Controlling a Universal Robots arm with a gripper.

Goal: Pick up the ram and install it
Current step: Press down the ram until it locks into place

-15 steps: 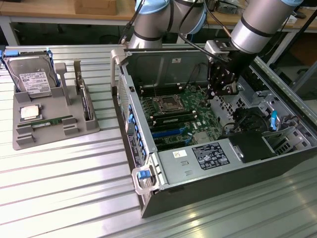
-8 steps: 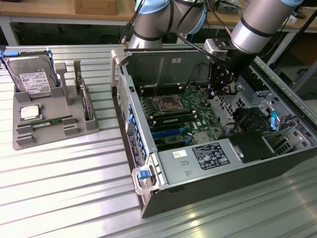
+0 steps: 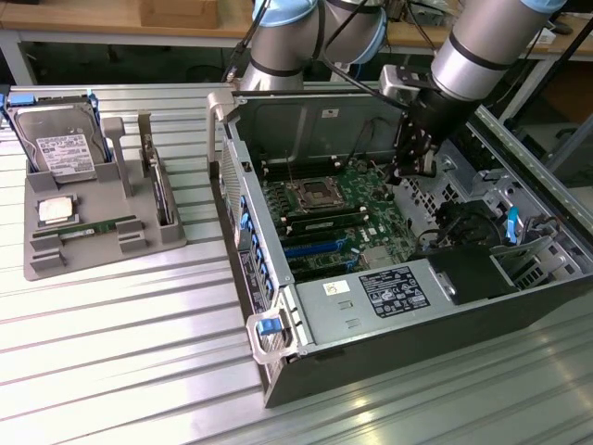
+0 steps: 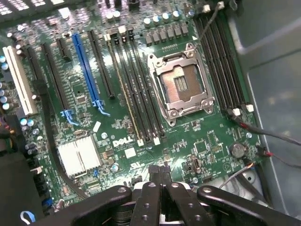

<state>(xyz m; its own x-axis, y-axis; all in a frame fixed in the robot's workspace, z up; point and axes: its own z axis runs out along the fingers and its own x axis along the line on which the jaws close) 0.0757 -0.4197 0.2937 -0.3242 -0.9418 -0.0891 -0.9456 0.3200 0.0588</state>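
The claw (image 3: 414,169) hangs inside the open computer case (image 3: 389,352), above the far right part of the green motherboard (image 3: 357,218), its fingers pressed together with nothing between them; in the wrist view the same closed black fingers (image 4: 160,188) meet over the board's edge. The ram (image 3: 97,228) lies well apart from it, at the exterior view's left, flat in a slot along the near side of the grey holder tray (image 3: 102,255) on the ribbed metal tabletop (image 3: 139,352); its dark chips and label are too small to make out there. Just beyond it in the tray sits the square silver CPU chip (image 3: 56,209), and at the tray's far end the hard drive (image 3: 63,148) stands tilted in its cradle. On the motherboard the CPU socket (image 4: 181,84) is open and bare, with rows of long black memory slots (image 4: 136,94) beside it and a blue expansion slot (image 4: 87,70) further off. The arm's upper links (image 3: 482,46) are cut off by the frame's top edge, and the case's right end runs out of view. A black cable bundle (image 3: 463,222) hides part of the case's interior.
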